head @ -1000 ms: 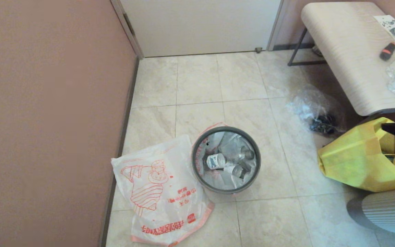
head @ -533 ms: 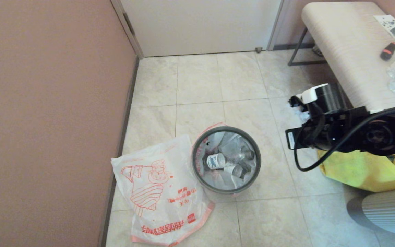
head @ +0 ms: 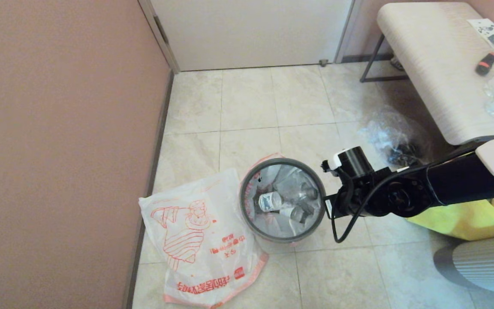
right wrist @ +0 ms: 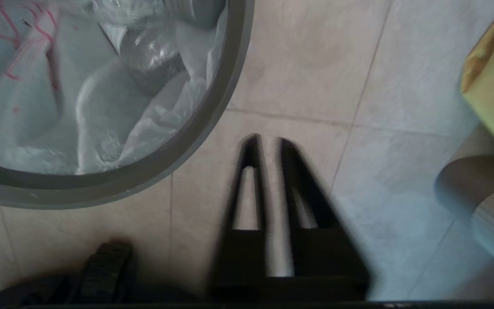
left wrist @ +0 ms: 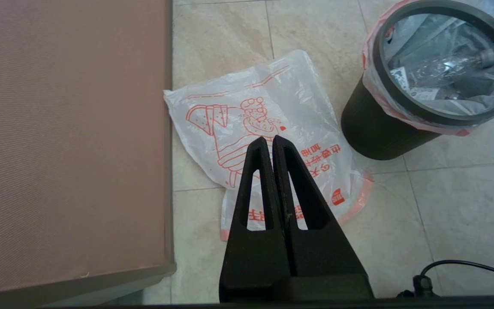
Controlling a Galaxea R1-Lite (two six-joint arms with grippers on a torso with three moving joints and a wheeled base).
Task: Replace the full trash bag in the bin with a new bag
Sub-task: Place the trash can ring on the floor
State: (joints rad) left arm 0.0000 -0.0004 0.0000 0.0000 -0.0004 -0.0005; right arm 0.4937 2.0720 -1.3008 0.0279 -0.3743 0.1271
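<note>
The bin [head: 243, 201] stands on the tile floor, a black bucket [left wrist: 375, 133] with a grey hoop rim [right wrist: 212, 128]. The full trash bag [head: 287, 189] lines it, with bottles showing through and a pink edge folded over the rim [left wrist: 440, 64]. The new bag [head: 195, 231] lies flat on the floor to the left of the bin, touching it. My right arm's wrist [head: 358, 189] hangs just right of the bin. Its gripper [right wrist: 267, 143] points down at bare floor beside the rim, narrowly open and empty. My left gripper [left wrist: 269, 139] is shut and empty above the new bag [left wrist: 272, 98].
A yellow fabric tote [head: 465, 219] and a crumpled clear plastic bag [head: 395, 137] lie right of the bin, near a pale bench [head: 435, 64]. A brown wall [head: 58, 128] runs close along the left. A grey ribbed round object [head: 483, 266] sits at the lower right.
My right arm has swung in from the right edge, over the yellow tote, to the bin's right side. The bin and both bags have not moved.
</note>
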